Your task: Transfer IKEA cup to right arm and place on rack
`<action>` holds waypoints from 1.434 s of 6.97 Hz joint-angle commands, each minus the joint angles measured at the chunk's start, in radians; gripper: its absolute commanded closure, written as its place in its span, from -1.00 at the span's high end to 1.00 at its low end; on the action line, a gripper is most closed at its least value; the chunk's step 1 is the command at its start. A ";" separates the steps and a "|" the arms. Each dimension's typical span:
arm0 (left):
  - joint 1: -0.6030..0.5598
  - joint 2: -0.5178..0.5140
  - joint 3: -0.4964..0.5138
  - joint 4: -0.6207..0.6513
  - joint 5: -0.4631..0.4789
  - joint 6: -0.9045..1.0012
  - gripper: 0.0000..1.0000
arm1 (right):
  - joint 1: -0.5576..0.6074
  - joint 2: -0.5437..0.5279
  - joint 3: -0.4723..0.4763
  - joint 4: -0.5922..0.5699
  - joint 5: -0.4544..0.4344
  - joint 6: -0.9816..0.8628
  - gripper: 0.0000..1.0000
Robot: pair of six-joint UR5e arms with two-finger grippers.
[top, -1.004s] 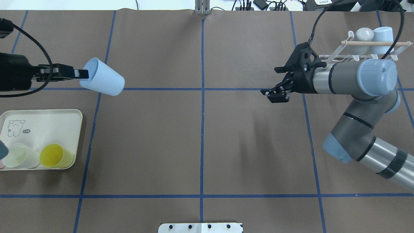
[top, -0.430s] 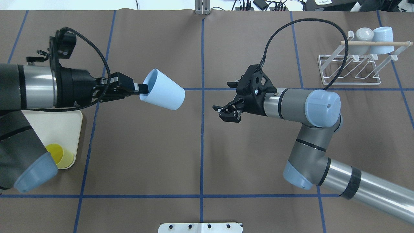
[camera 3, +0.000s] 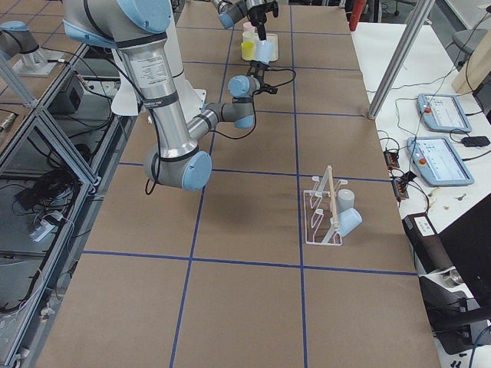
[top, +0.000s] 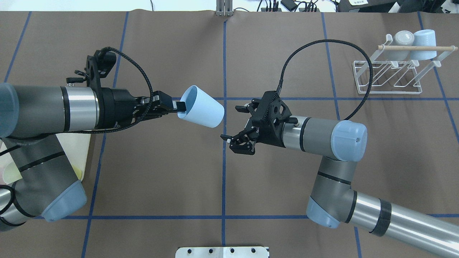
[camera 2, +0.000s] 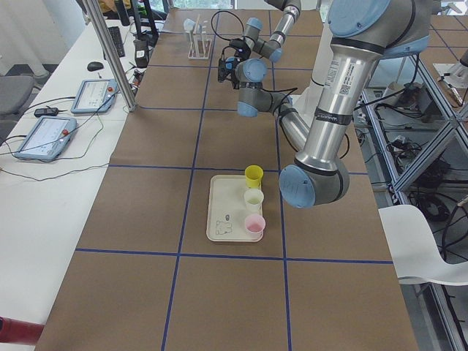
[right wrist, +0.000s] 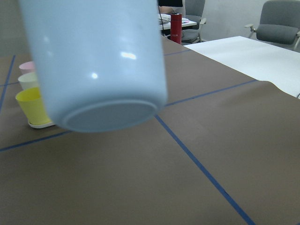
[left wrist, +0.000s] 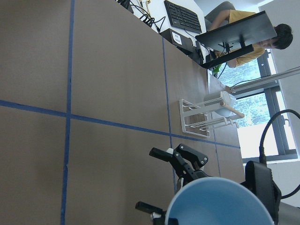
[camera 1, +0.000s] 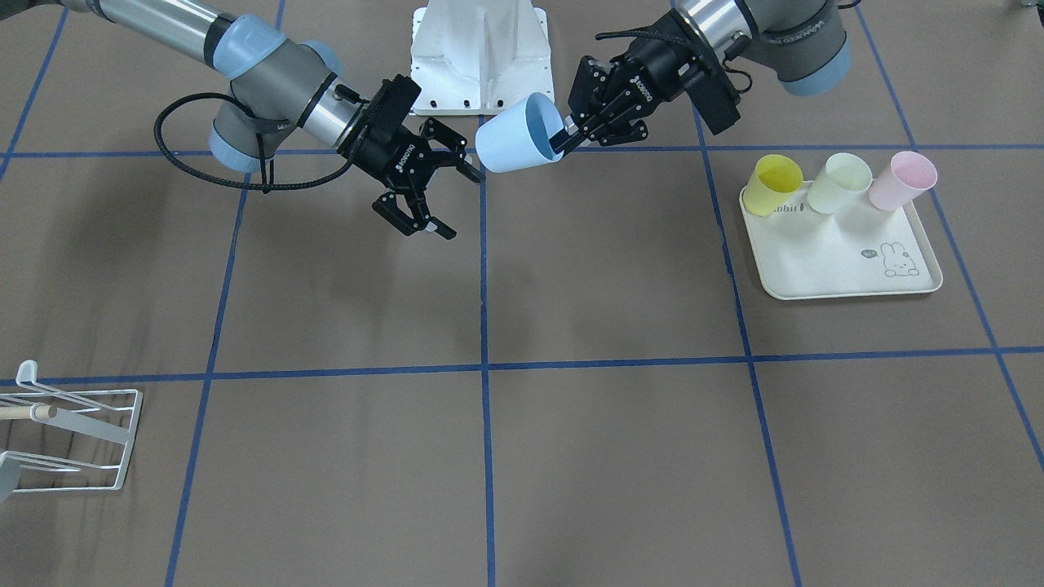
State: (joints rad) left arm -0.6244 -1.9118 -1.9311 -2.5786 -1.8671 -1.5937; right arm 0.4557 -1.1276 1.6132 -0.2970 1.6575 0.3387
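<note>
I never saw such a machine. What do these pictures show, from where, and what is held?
The robot's left arm and right arm stand at a table. One picture looks down from behind them, one faces them, two look from the table's ends, two come from wrist cameras. The left tool grips a light blue cup by its rim; the right tool is open near its base. A tray holds a yellow cup, a pale green cup and a pink cup. A white wire rack stands apart.

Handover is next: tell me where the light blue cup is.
In the overhead view the light blue cup hangs just left of the centre line, its rim in the left gripper, the open right gripper facing its base.
</note>
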 commanded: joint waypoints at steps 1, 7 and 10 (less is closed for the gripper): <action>0.018 -0.004 0.018 0.000 0.003 0.000 -1.00 | -0.031 0.002 -0.001 0.099 -0.001 -0.015 0.99; 0.074 -0.015 0.066 0.000 0.034 0.008 -1.00 | -0.032 0.002 0.004 0.121 -0.002 -0.015 0.99; 0.080 -0.027 0.073 -0.002 0.034 0.008 -1.00 | -0.031 0.002 0.004 0.121 -0.002 -0.015 0.98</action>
State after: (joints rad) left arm -0.5457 -1.9334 -1.8605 -2.5800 -1.8339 -1.5863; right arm 0.4247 -1.1254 1.6173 -0.1764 1.6552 0.3236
